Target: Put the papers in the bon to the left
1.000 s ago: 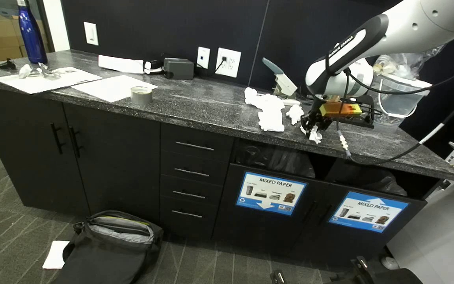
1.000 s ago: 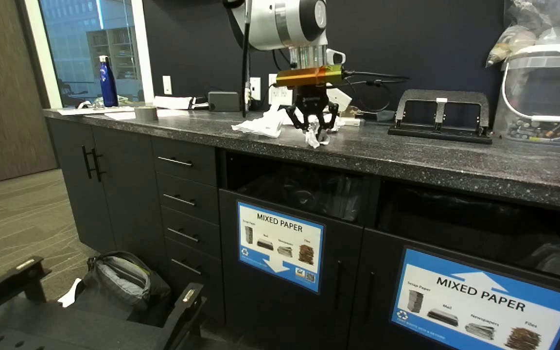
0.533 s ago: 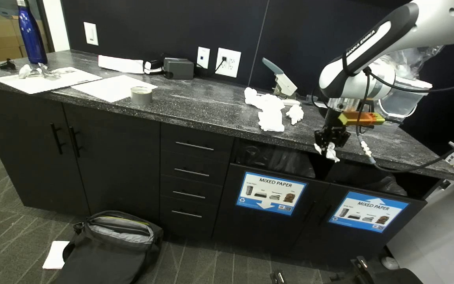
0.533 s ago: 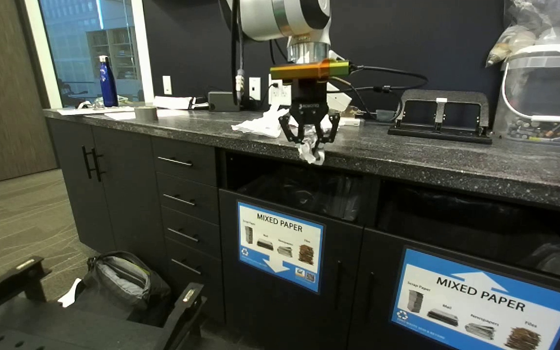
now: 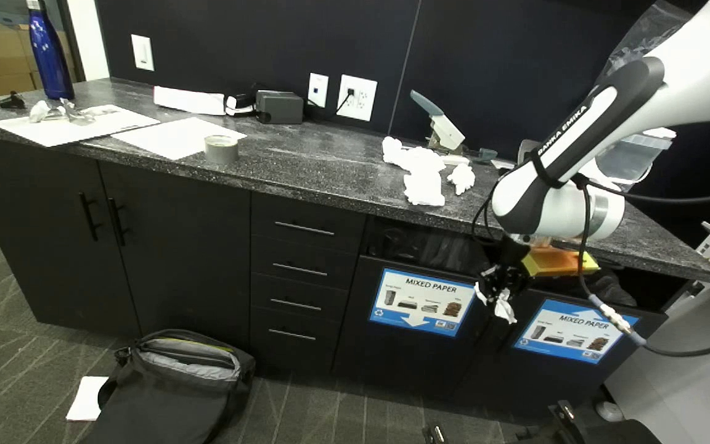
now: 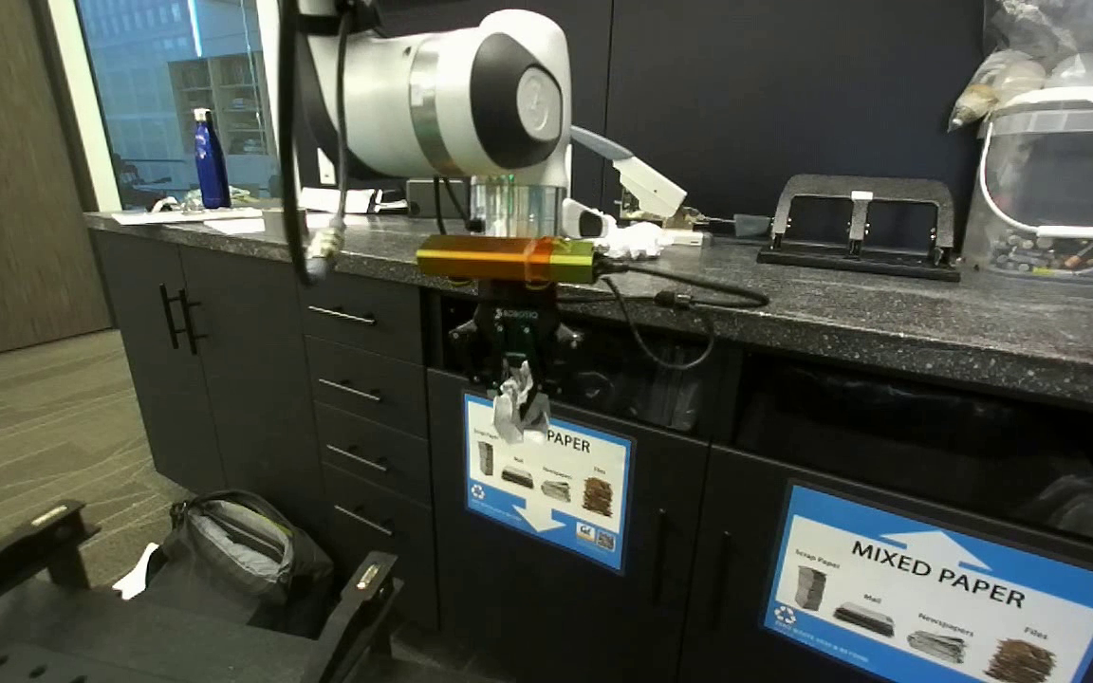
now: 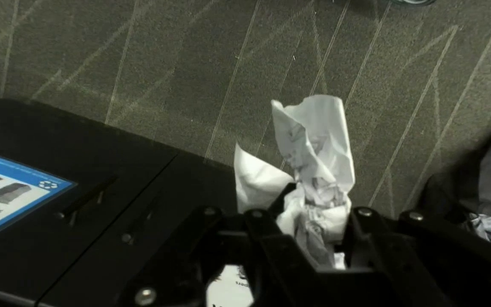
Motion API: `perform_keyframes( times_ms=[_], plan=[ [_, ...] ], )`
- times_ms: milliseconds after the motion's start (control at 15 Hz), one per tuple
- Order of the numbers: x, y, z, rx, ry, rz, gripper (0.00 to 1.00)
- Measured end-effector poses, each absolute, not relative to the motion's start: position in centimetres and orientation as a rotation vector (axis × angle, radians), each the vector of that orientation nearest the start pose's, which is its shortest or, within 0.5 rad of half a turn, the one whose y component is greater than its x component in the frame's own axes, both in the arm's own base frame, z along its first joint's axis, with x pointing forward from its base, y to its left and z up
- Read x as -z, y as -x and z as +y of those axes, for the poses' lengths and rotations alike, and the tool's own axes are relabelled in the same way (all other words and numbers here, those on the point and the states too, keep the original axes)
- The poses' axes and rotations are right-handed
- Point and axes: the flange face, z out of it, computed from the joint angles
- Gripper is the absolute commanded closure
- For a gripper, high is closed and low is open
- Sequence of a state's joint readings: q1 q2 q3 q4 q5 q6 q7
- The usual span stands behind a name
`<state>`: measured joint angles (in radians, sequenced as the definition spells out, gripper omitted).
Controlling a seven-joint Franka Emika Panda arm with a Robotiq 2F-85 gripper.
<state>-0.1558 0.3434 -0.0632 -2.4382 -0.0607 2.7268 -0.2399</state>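
The gripper (image 6: pixel 519 385) hangs in front of the left bin (image 6: pixel 551 586), outside it, its fingers drawn nearly together with a paper wad (image 7: pixel 320 170) pinched between them. The wad sticks out past the fingertips, ends splayed, so the grip seems to take its middle; that probably keeps a leading part free to feed into the left bin. In an exterior view it overlaps the blue label (image 6: pixel 546 486) on the left bin's front, below the rim, and the wrist view shows floor (image 7: pixel 186 85) beyond it.

The low, forward position has a likely reason: the counter (image 5: pixel 318 159) roofs the left bin, leaving only a gap above its front, where a dark liner (image 5: pixel 446 250) shows. A drop from straight overhead is ruled out, so the wad presumably has to come level with that gap and go in over the rim. Letting go here would probably lose it on the floor.

A bunch of wads (image 5: pixel 423 177) and a lone wad (image 5: pixel 461 178) lie on the counter above the left bin, which should make those trips short; whether the liner holds any, I cannot tell
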Motion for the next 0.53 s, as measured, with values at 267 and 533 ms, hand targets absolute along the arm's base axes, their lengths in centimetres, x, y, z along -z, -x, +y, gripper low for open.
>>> perform_keyframes(
  times_ms=[267,533],
  plan=[
    [-15.0,-46.7,-8.2,0.244,3.174,-0.111,0.85],
    [-12.7,-47.9,-7.3,0.569,3.137,-0.004,0.85]
  ],
)
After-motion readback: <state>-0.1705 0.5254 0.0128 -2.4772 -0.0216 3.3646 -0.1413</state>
